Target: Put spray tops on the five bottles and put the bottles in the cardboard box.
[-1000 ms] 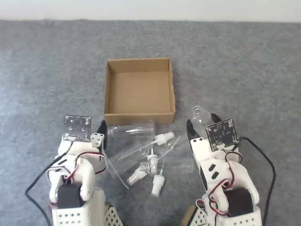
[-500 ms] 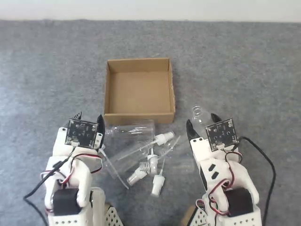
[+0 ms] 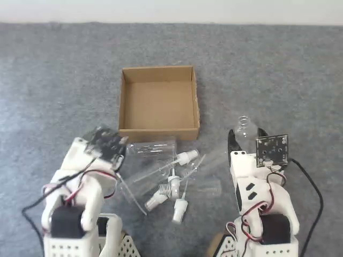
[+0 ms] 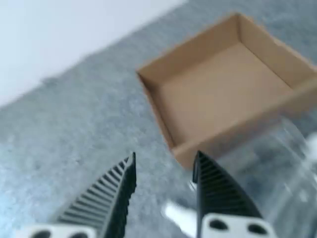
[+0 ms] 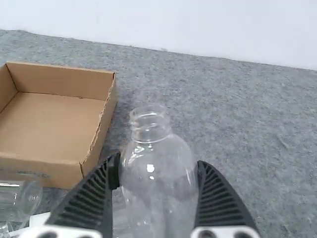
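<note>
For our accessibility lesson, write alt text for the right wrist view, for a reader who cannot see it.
The right gripper, black and ridged, clamps an uncapped clear plastic bottle. Beyond it, an open brown cardboard box sits empty on grey carpet, with a white wall behind.

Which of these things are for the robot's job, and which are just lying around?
For the job: cardboard box, clear bottle in the right gripper, lying bottles, loose spray tops.
Just there: grey carpet, white wall.
</note>
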